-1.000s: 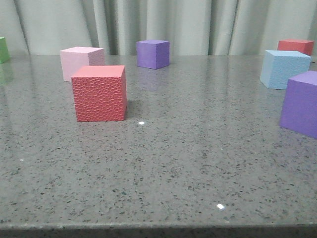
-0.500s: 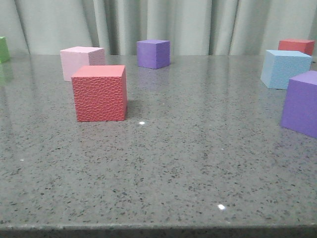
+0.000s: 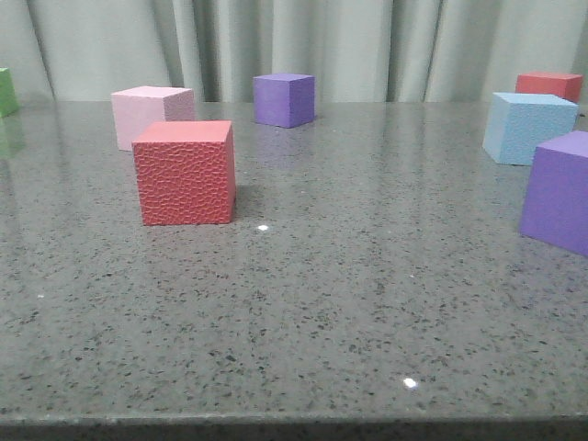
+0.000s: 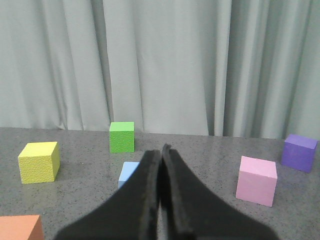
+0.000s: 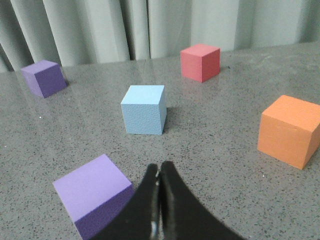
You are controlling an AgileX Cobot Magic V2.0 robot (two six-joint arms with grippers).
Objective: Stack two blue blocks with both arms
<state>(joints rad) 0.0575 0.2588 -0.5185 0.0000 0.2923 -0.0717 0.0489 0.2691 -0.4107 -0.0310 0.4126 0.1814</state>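
One pale blue block (image 3: 527, 127) stands at the far right of the front view, and it shows ahead of my right gripper in the right wrist view (image 5: 144, 109). The other blue block (image 4: 128, 173) shows in the left wrist view, partly hidden behind my left gripper's fingers. My left gripper (image 4: 161, 151) is shut and empty above the table. My right gripper (image 5: 159, 169) is shut and empty, beside a purple cube (image 5: 94, 194). Neither gripper shows in the front view.
Front view: a red cube (image 3: 185, 172), a pink cube (image 3: 147, 114), a purple cube (image 3: 285, 98), a near purple cube (image 3: 558, 189), a far red cube (image 3: 549, 85), a green cube (image 3: 6, 91). Left wrist view: yellow (image 4: 39, 161), green (image 4: 122, 136), pink (image 4: 256, 180), orange (image 4: 19, 227) cubes. An orange cube (image 5: 291, 130) lies by my right gripper.
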